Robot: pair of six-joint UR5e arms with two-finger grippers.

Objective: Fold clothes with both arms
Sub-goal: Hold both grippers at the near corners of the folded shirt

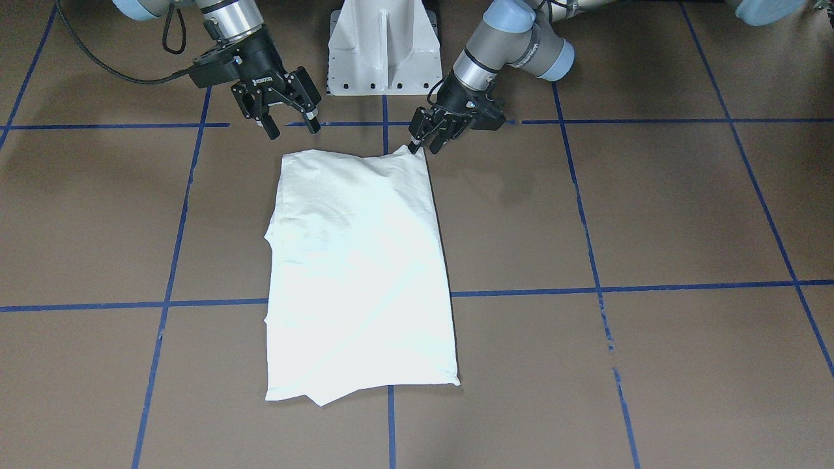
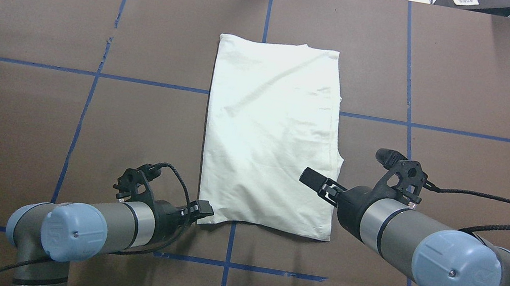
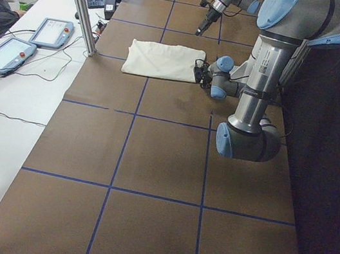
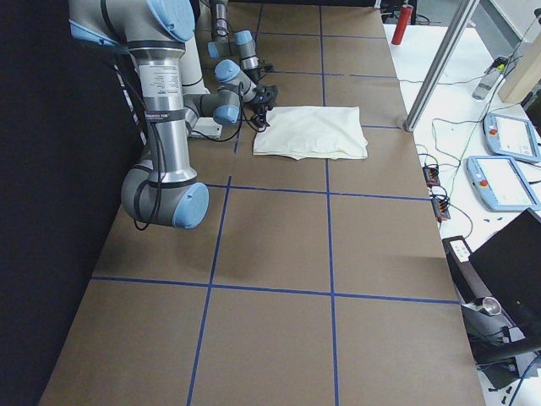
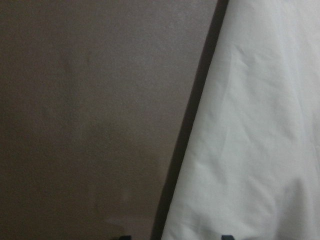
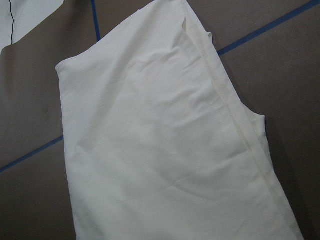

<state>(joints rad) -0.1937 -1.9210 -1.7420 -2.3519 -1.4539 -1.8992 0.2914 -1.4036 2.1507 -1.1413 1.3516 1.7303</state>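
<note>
A brown, matte table [image 2: 24, 14] crossed by a grid of blue tape lines [image 2: 92, 73] fills our view, with the white metal pedestal base [image 1: 384, 49] at its near edge, between the two arms. In the middle of the table we see the cream-white cloth T-shirt [image 2: 269, 135]. It is folded into a long rectangle with its plain side up, and it lies flat, running from just in front of the base toward the far edge. It crosses one of the tape lines, and its right edge steps outward about halfway along. The black two-finger left gripper [image 1: 421, 148] is down at the shirt's near left corner. In its wrist view we see the two fingertips apart with the shirt's edge running between them, so it is unclenched and grips nothing. The black right gripper [image 1: 292, 130] hangs above the table near the shirt's near right corner, clear of the cloth, its fingers spread wide and empty. On the white bench beyond the far edge lie two grey tablet-like pendants [image 3: 52, 32].
</note>
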